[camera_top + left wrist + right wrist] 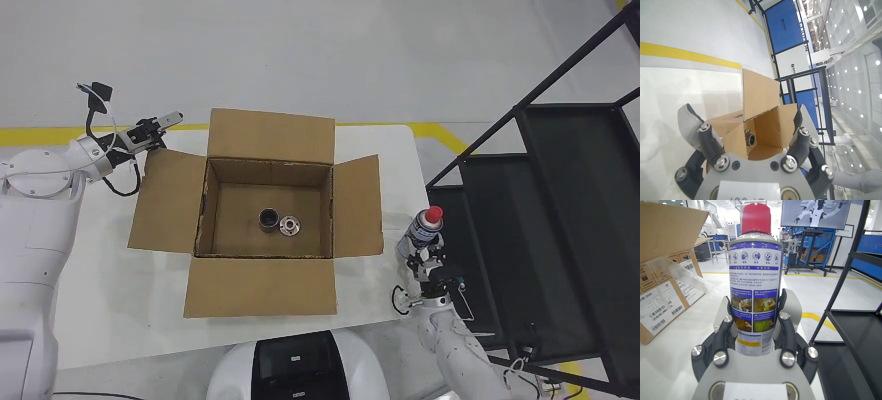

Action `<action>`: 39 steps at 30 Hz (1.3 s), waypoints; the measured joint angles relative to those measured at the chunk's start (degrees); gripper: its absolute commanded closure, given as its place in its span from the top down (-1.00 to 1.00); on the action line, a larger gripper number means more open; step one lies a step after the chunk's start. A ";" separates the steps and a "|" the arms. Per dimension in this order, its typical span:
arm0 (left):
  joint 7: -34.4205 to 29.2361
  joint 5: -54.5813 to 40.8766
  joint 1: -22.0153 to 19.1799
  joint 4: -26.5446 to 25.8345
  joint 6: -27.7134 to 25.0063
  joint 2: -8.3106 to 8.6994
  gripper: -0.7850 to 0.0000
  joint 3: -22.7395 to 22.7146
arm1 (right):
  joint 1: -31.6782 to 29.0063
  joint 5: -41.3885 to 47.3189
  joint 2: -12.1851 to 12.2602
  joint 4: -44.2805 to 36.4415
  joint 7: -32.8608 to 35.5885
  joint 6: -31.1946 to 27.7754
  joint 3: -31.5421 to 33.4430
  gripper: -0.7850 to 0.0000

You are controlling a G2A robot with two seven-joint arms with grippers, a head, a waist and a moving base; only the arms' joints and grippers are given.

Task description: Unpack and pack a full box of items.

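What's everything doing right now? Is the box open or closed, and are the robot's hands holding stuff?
cardboard box: open, all four flaps folded out
metal bearing: lying on the box floor
spray can: upright, red cap on, held
right gripper: shut on the spray can
left gripper: open, empty, beside the box

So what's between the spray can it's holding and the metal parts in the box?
In the top view, the cardboard side wall and its folded-out flap, then a bare strip of table, separate the spray can from the metal parts.
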 measured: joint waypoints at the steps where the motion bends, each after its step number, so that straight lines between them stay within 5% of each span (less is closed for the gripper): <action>1: 0.00 0.00 0.00 0.00 0.00 0.00 1.00 0.00 | 0.43 0.11 -0.08 0.58 -0.17 0.17 -0.19 -1.00; 26: 0.00 0.00 0.00 0.00 0.00 0.00 1.00 0.00 | 6.85 2.68 -1.69 12.64 -2.12 3.09 -3.90 -1.00; 27: 0.00 0.00 0.00 0.00 0.00 0.00 1.00 0.00 | 6.78 2.69 -1.71 12.75 -2.25 3.09 -4.00 -0.81; 29: 0.00 0.00 0.00 0.00 0.00 0.00 1.00 0.00 | 6.61 2.70 -1.76 12.87 -2.54 3.09 -4.26 1.00; 39: 0.00 0.00 0.00 0.00 0.00 0.00 1.00 0.00 | 6.22 2.55 -1.82 11.97 -2.69 3.32 -5.24 1.00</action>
